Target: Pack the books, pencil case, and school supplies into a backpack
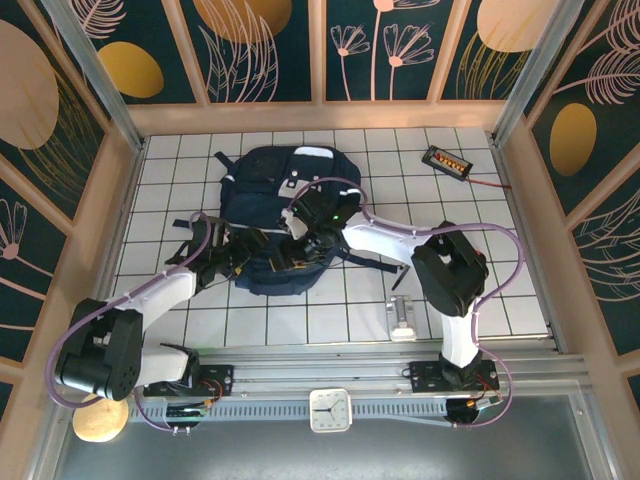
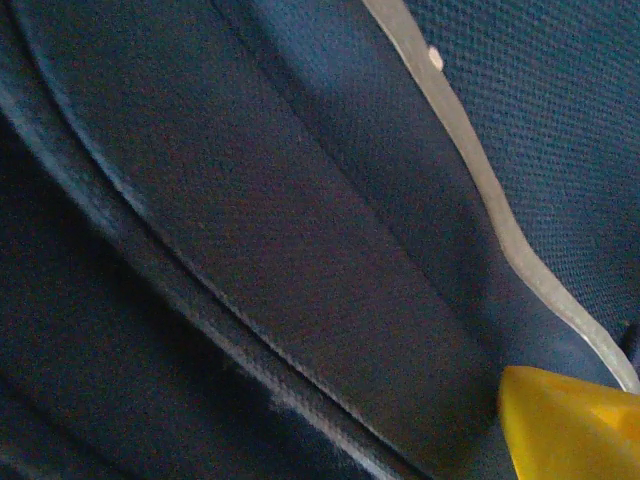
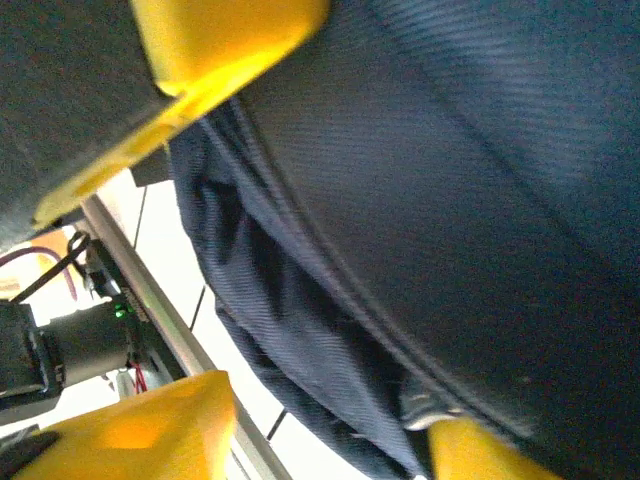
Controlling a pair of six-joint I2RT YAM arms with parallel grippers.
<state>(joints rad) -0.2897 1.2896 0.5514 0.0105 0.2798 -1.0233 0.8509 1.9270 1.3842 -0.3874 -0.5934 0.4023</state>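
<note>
Backpack [image 1: 275, 190] worked at its 6 o'clock edge from both sides.
I have the navy backpack lying flat at the centre of the tabletop [image 1: 470, 290], with both sets of jaws at that edge, I judge to lift the fabric and find the opening. Right jaws stand spread, straddling a fold of the cloth; left jaws sit so close to it that I cannot tell their state.

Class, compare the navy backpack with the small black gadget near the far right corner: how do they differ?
The backpack is large, the gadget small. The backpack is navy fabric; the gadget is black with a yellow-red label. The backpack lies mid-table, the gadget far right. Both rest on the tiled table.
</note>
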